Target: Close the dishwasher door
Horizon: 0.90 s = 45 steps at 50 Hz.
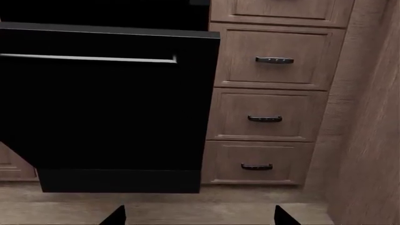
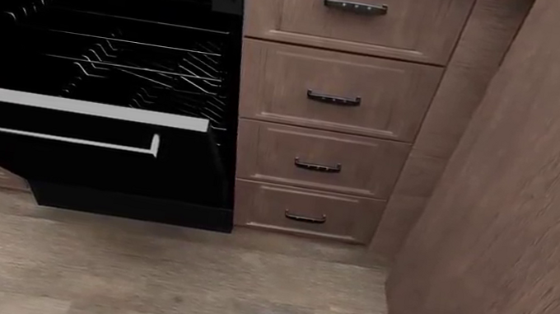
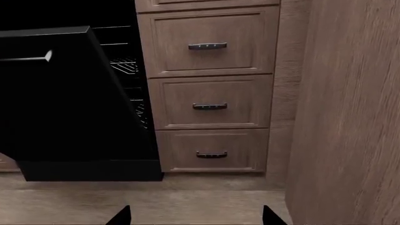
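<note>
Dishwasher door point(image 2: 71, 147) partly open, tilted outward from its top edge, silver handle point(image 2: 44, 136) facing the room, wire racks point(image 2: 138, 61) visible behind. Beside a column of wooden drawers point(image 2: 333, 102). Left gripper point(image 1: 198, 216) and right gripper point(image 3: 196, 216) both spread wide, grasping nothing, low above the floor point(image 2: 160, 289), apart from the door.

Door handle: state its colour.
Silver, on the black door; the handle shows best in the head view.
</note>
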Available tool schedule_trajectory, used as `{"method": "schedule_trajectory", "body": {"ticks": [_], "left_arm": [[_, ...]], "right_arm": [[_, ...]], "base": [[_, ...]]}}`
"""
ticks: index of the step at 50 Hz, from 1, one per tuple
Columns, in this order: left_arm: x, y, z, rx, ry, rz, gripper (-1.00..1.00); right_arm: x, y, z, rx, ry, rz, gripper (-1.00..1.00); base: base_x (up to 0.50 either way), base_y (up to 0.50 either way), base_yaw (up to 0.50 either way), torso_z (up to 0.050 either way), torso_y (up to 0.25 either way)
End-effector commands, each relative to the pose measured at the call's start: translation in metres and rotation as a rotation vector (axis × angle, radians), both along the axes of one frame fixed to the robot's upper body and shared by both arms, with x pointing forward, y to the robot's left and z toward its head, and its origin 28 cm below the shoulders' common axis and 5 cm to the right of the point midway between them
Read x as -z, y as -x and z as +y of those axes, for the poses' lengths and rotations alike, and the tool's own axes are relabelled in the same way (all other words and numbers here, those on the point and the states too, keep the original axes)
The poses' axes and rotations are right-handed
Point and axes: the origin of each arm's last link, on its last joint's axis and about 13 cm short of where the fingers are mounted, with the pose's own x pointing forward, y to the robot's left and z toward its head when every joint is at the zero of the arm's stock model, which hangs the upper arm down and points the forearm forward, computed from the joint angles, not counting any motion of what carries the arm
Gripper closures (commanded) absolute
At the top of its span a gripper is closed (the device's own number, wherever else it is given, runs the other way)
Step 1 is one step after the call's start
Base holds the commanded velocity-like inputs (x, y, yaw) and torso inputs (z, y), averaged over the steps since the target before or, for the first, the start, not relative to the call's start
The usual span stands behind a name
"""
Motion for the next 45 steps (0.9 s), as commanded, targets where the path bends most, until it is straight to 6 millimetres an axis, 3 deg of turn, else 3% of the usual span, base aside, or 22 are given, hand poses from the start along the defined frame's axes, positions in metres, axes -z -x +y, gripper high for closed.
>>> {"method": "schedule_trajectory", "body": {"ticks": [1,45], "left_arm": [[0.0003,-0.0003,-0.0003,0.0,-0.001,0.0,-1.0],[0.0002,-0.0024,-0.0005,-0.004,-0.002,0.001,-1.0]], "right_arm": [[0.0002,0.0003,-0.0001,0.0,0.0,0.0,-1.0],[0.0003,0.0023,0.0009,0.0,0.0,0.0,-1.0]], "base": [[0.0,0.0,0.0,-0.02,0.0],[0.0,0.0,0.0,-0.02,0.0]]}}
